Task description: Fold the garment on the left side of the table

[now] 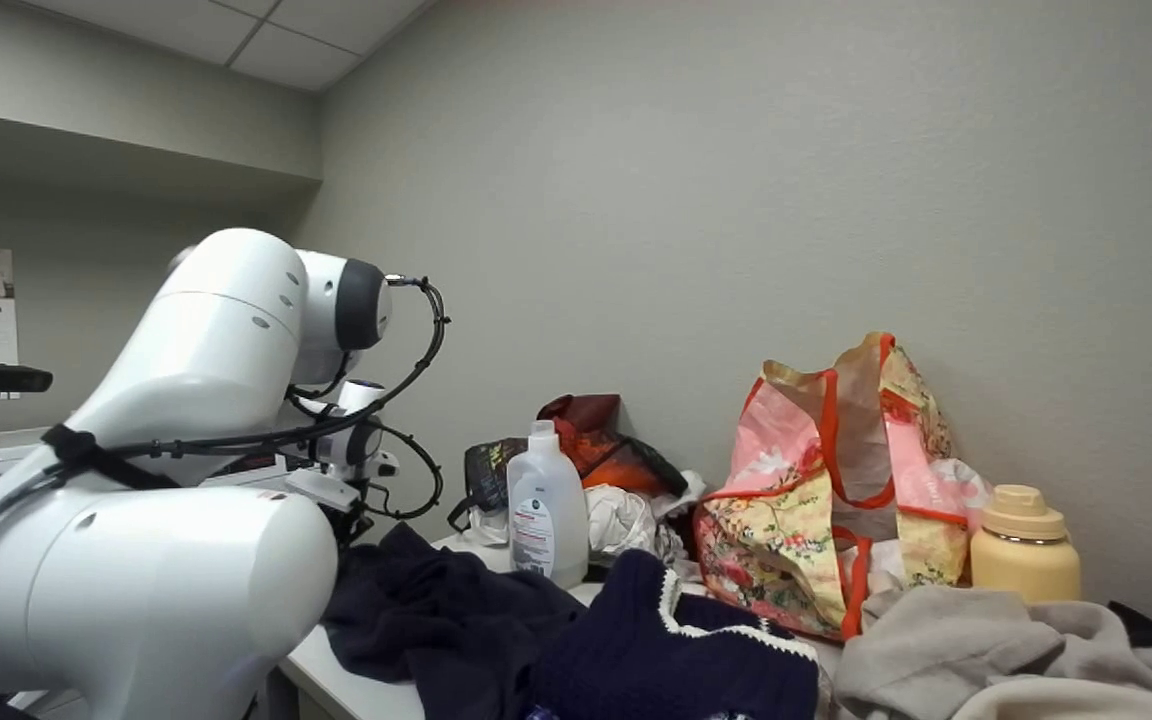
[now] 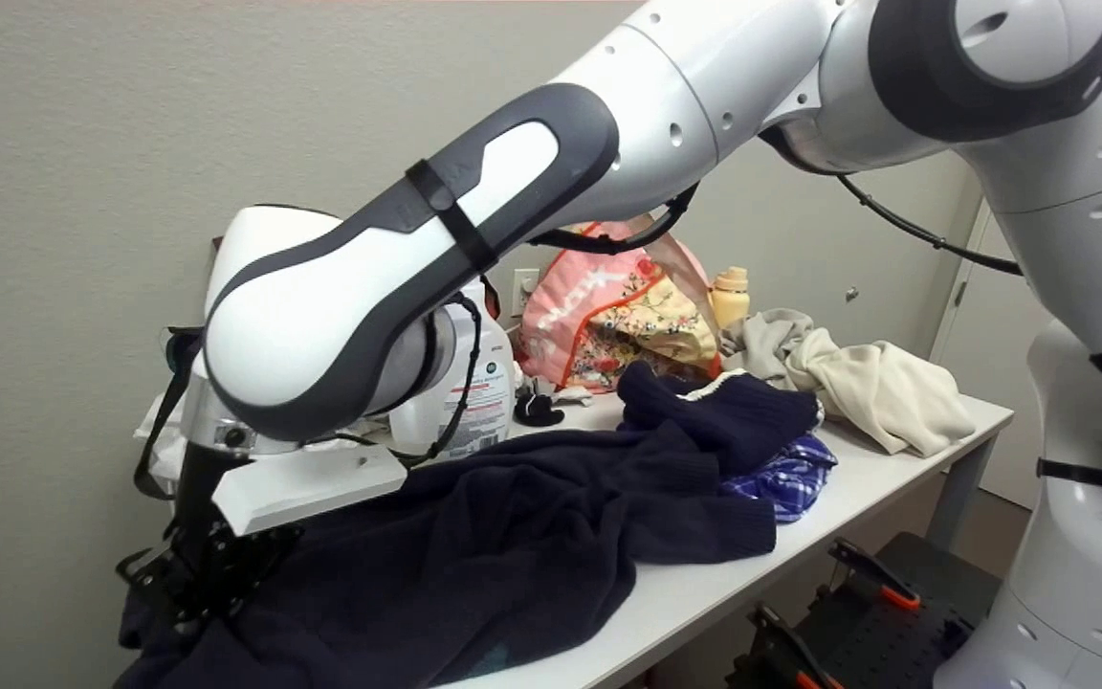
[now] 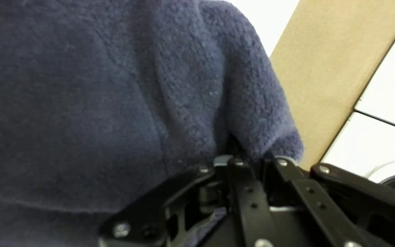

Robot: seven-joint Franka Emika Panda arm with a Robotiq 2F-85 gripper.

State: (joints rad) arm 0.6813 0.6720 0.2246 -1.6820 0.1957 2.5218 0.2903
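Note:
The dark navy garment [image 2: 513,517] lies crumpled and spread along the table, with a ribbed cuff at its right end in an exterior view. It also shows in an exterior view as a dark heap [image 1: 436,610] and fills much of the wrist view [image 3: 108,103]. My gripper [image 2: 189,612] is down at the garment's far-left end. In the wrist view my gripper [image 3: 252,159] has its fingers close together with a fold of the garment's edge pinched between them. The fingertips are partly hidden in the fabric. In an exterior view the gripper [image 1: 354,520] is mostly hidden behind the arm.
A navy knit with white trim [image 2: 733,416] and blue plaid cloth [image 2: 790,478] lie right of the garment. A detergent bottle [image 1: 546,510], floral bag [image 1: 766,540], yellow bottle [image 1: 1024,550] and beige cloth [image 1: 946,640] stand or lie behind and beside. The table edge [image 2: 666,632] is in front.

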